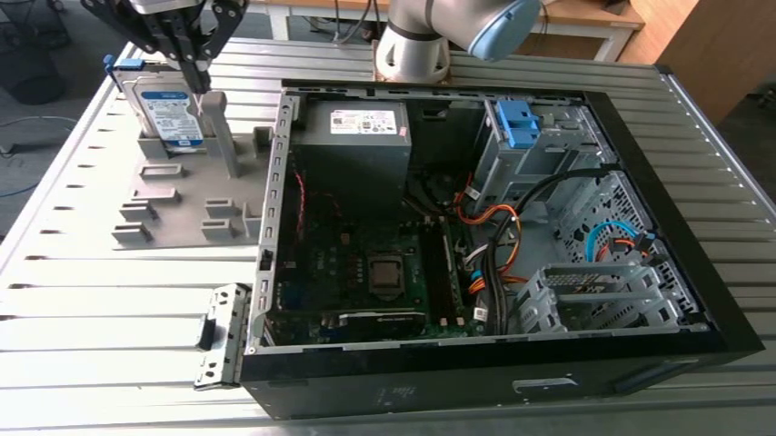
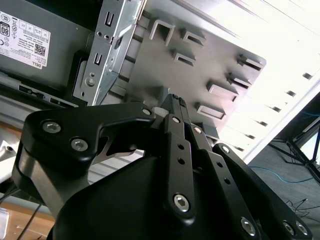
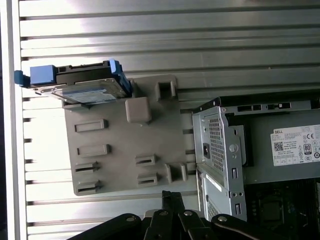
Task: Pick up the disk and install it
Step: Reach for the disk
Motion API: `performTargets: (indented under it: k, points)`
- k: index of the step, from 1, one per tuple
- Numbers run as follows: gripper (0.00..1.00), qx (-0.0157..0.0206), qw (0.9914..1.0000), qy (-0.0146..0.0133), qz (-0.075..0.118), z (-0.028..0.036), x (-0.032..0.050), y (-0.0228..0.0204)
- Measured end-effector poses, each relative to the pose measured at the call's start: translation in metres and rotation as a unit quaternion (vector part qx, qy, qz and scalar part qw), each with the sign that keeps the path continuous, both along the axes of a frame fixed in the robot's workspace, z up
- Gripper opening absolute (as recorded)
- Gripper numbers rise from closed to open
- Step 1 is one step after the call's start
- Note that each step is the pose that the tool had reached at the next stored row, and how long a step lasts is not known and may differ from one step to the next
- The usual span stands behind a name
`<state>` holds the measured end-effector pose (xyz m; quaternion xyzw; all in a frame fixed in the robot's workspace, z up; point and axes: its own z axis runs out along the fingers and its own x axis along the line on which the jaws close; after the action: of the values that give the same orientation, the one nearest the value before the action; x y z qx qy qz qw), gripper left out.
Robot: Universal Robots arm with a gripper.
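**A:** Starting at the exterior view's left, what sits on the worktop (image 1: 85,309)?

**B:** A grey fixture plate (image 1: 182,213). The disk (image 1: 166,113) stands on edge in a slot at the plate's far corner, with its blue bracket around it and its label facing the near side. In the first wrist view the disk (image 3: 87,94) is seen edge-on at one end of that plate.

**A:** And the gripper?

**B:** The gripper (image 1: 200,80) hangs just beside the disk, over an upright grey post (image 1: 214,123) on the plate. It has hold of nothing. Its fingers look drawn fully together, though the angle is awkward, so I'd call that likely rather than certain. In the first wrist view the gripper (image 3: 172,196) also tapers to a single point.

**A:** Further right?

**B:** The open computer case (image 1: 485,368) lies on its side. Its grey power supply (image 1: 363,145) with a white sticker is nearest the plate, and the motherboard (image 1: 363,272) lies in front of that. Right of those come orange and black cables (image 1: 497,245). A blue latch piece (image 1: 518,123) sits on the metal drive cage at the case's far side.
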<state>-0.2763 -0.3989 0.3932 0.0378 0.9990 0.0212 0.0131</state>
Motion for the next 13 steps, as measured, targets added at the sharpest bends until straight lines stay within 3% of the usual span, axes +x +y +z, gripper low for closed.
performTargets:
  k: [13]
  points:
    - [0.11, 0.0, 1.0, 0.0, 0.0, 0.0, -0.003, 0.0]
